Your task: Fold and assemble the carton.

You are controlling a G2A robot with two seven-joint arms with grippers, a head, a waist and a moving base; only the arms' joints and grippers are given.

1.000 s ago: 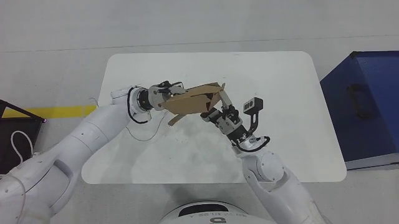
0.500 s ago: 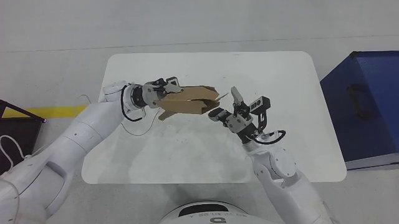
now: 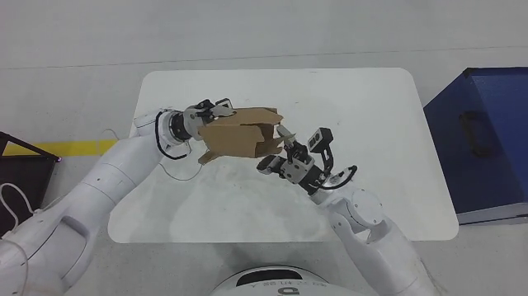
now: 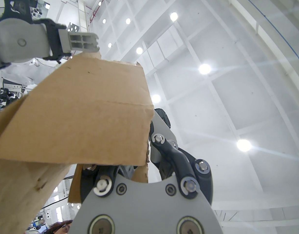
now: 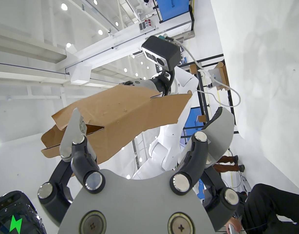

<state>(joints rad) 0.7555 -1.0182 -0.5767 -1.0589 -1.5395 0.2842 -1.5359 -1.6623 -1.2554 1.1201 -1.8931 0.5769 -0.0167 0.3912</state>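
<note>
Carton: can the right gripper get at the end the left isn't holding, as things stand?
Probably yes. The right gripper is open and sits right at the free end of the carton, with nothing between them. The left gripper grips the opposite end, so it looks clear of that approach.

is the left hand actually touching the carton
Touching. The left wrist view shows the carton running down between the fingers of the left hand, which clamp its edge.

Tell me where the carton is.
In the top view the carton hangs over the table, held by the left gripper, the open right gripper beside it.
</note>
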